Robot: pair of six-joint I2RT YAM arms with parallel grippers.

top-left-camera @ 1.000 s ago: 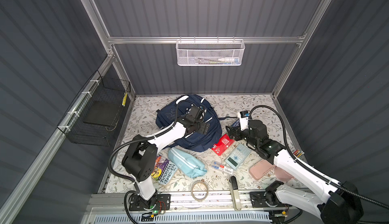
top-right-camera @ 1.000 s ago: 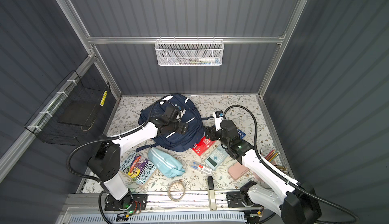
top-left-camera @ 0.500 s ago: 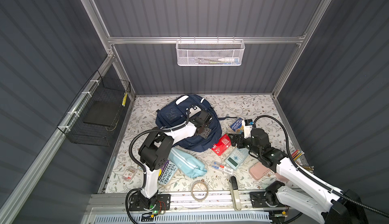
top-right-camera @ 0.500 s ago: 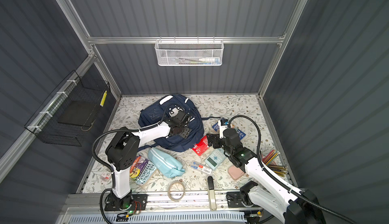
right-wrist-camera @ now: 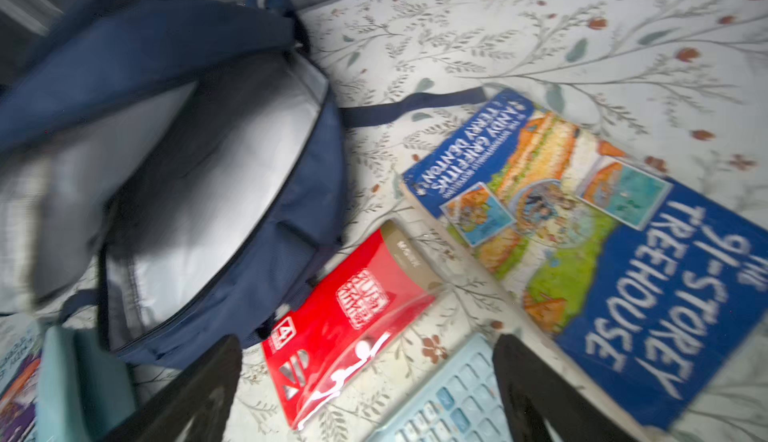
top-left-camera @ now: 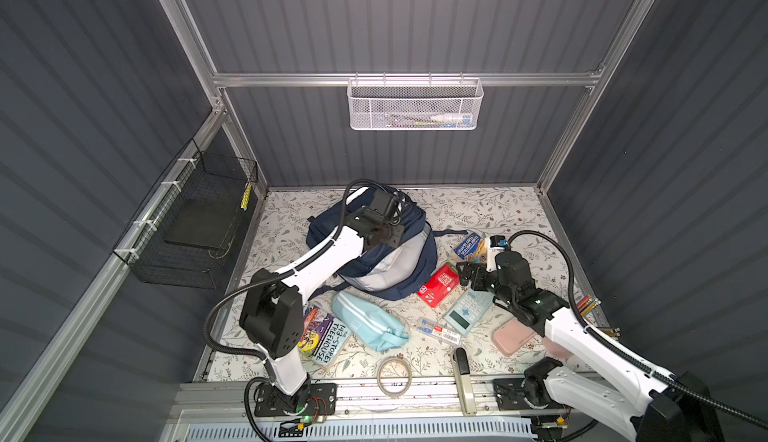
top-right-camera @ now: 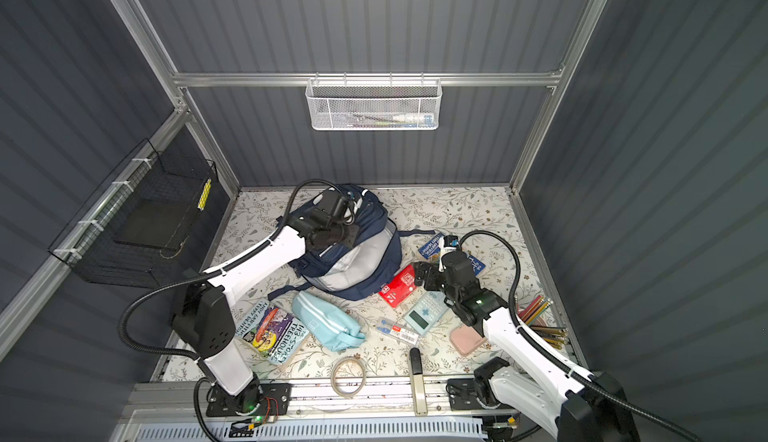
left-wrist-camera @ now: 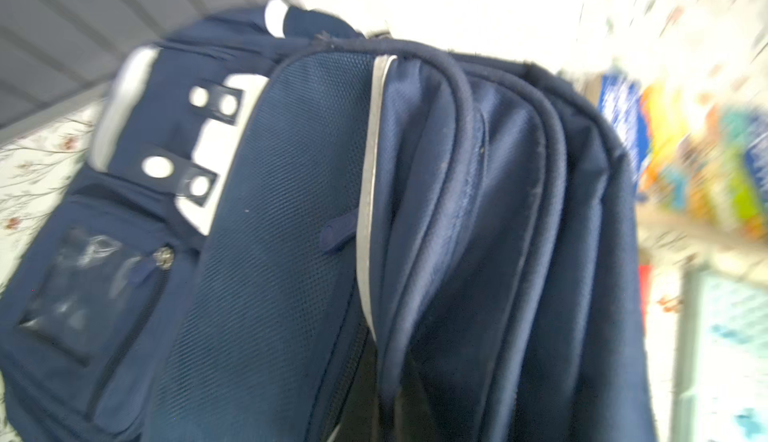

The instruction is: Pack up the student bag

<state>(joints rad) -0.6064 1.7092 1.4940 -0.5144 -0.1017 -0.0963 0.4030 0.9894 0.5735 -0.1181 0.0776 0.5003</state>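
Student bag (top-left-camera: 417,271), navy, lying on the floral table (top-left-camera: 498,211) slightly toward 12 o'clock of centre, mouth turned toward 4 o'clock. Left gripper (top-left-camera: 388,236) over the bag's 12 o'clock edge: jaws spread a second ago, now pressed together. Fabric folds in the left wrist view converge toward them, so they appear to pinch the upper flap, though the contact itself is hidden. The mouth now gapes wider, pale lining (right-wrist-camera: 216,178) exposed; judged ready to receive items. Right gripper (right-wrist-camera: 368,348), jaws spread wide and empty, has settled toward 4 o'clock, above the red packet (right-wrist-camera: 353,307) and pale blue calculator (right-wrist-camera: 453,394). Blue Treehouse book (right-wrist-camera: 602,261) at 3 o'clock, a bag strap (right-wrist-camera: 415,105) reaching toward it; light blue pouch (top-left-camera: 370,321) at 6 o'clock; second book (top-left-camera: 326,338) at 7 o'clock. The red packet lies just beside the mouth's rim and may hinder entry; the left arm (top-left-camera: 316,265) crosses the bag's 8 o'clock side.
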